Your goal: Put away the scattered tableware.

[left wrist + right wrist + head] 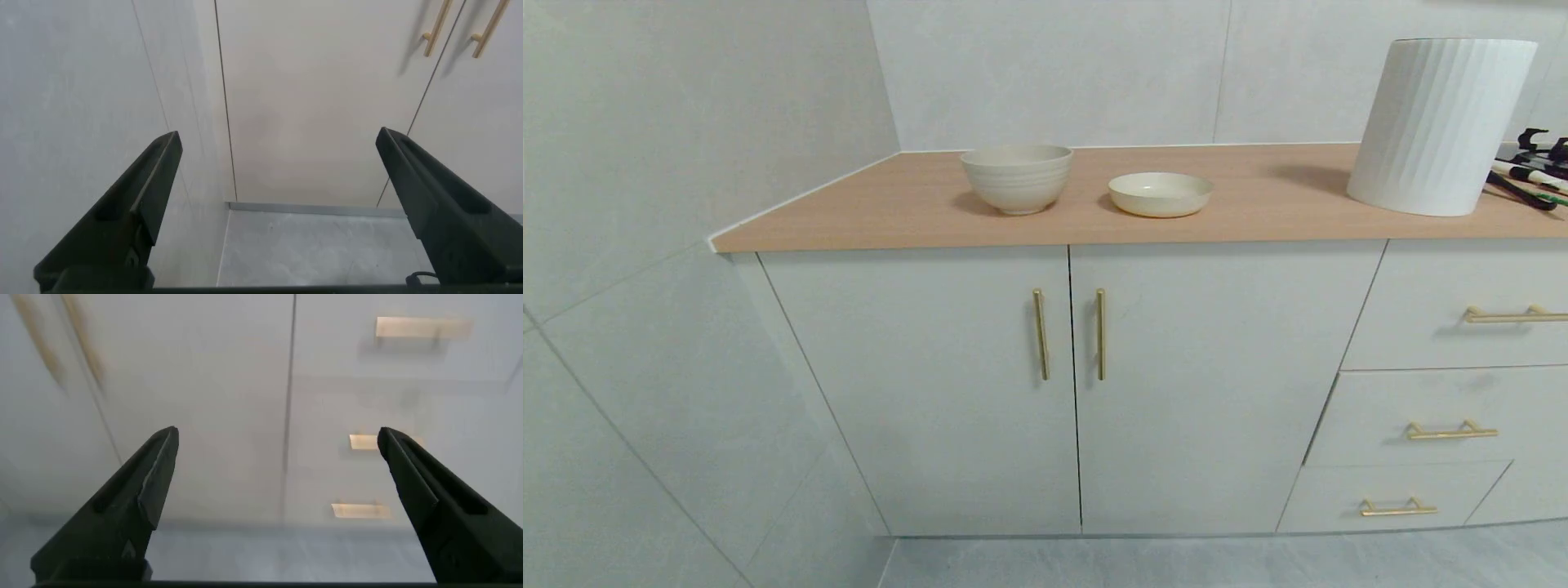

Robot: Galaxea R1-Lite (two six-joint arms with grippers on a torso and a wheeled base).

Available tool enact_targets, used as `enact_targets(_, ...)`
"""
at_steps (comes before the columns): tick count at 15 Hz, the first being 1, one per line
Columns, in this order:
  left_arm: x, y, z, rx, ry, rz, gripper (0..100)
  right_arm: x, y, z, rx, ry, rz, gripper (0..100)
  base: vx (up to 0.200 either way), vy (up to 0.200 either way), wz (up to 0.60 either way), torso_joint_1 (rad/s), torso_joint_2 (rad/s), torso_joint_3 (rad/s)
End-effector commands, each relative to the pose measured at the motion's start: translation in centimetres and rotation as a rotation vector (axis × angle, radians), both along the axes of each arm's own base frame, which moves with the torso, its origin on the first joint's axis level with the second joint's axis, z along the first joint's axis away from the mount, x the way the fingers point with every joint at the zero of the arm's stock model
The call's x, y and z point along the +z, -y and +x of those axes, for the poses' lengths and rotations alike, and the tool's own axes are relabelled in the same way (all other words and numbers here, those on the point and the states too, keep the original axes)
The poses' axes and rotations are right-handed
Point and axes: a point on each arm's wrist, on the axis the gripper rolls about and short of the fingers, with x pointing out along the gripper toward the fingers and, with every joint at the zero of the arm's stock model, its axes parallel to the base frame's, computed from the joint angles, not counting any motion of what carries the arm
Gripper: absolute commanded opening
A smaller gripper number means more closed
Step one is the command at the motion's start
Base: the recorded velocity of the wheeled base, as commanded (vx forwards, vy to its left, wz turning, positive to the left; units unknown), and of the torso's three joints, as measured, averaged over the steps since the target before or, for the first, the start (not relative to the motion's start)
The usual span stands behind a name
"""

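Observation:
A deep, ribbed cream bowl stands on the wooden countertop toward its left end. A shallow cream dish sits just to its right, apart from it. My left gripper is open and empty, low in front of the white cabinet doors near the floor. My right gripper is open and empty too, facing the drawer fronts with their brass handles.
A tall white fluted container stands at the countertop's right, with several dark utensils beyond it. Below are two cabinet doors with vertical brass handles and three drawers to the right. A tiled wall closes the left side.

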Motion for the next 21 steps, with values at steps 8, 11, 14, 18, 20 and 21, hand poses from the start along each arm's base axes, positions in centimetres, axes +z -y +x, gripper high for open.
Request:
enact_targets(8,0.0,0.0,0.0,0.001,0.001,0.000,100,6.9,-1.4,7.2,0.492,-0.369,0.001,100,0.000,0.000,0.00,0.000,0.00,0.000)
enact_targets(11,0.0,0.0,0.0,0.001,0.001,0.000,100,9.0,-2.8,12.0,0.563,-0.471,-0.002,100,0.000,0.000,0.00,0.000,0.00,0.000)
enact_targets(14,0.0,0.0,0.0,0.001,0.001,0.000,100,9.7,-5.5,17.5,0.653,-0.543,-0.020,100,0.000,0.000,0.00,0.000,0.00,0.000)
enact_targets(18,0.0,0.0,0.0,0.001,0.001,0.000,100,9.5,-10.7,25.8,0.744,-0.522,-0.035,100,0.000,0.000,0.00,0.000,0.00,0.000)
enact_targets(20,0.0,0.0,0.0,0.000,0.001,0.000,100,9.4,-12.0,28.1,0.754,-0.523,-0.036,100,0.000,0.000,0.00,0.000,0.00,0.000)
enact_targets(21,0.0,0.0,0.0,0.000,0.001,0.000,100,9.4,-13.5,30.1,0.773,-0.522,-0.029,100,0.000,0.000,0.00,0.000,0.00,0.000)
